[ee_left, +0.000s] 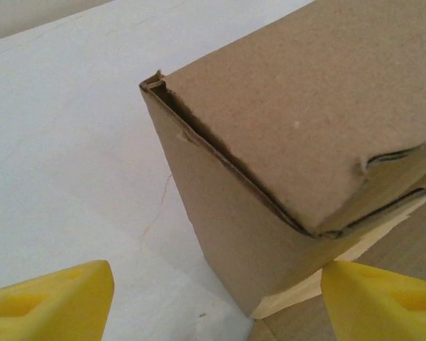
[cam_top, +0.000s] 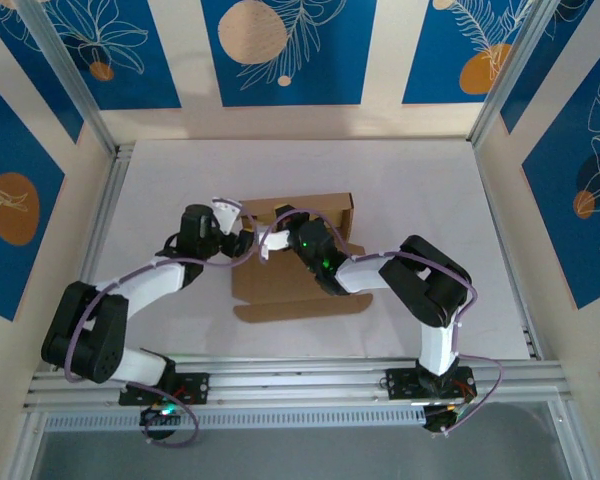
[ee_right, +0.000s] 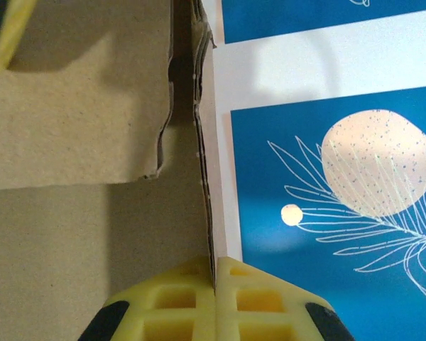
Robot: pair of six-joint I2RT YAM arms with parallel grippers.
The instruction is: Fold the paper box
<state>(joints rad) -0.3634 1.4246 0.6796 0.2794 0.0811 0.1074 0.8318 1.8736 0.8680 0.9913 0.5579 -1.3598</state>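
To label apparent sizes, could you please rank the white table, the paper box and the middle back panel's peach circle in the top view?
1. white table
2. paper box
3. peach circle
The circle sits on the back wall, at another distance from the camera, so this ranks looks only, not true size.

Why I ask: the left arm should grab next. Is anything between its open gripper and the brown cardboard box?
Nothing visible does. The left gripper is open, and just bare white table shows between its yellow fingers and the near corner of the brown corrugated-cardboard box. The right gripper is shut on a wall of the box.
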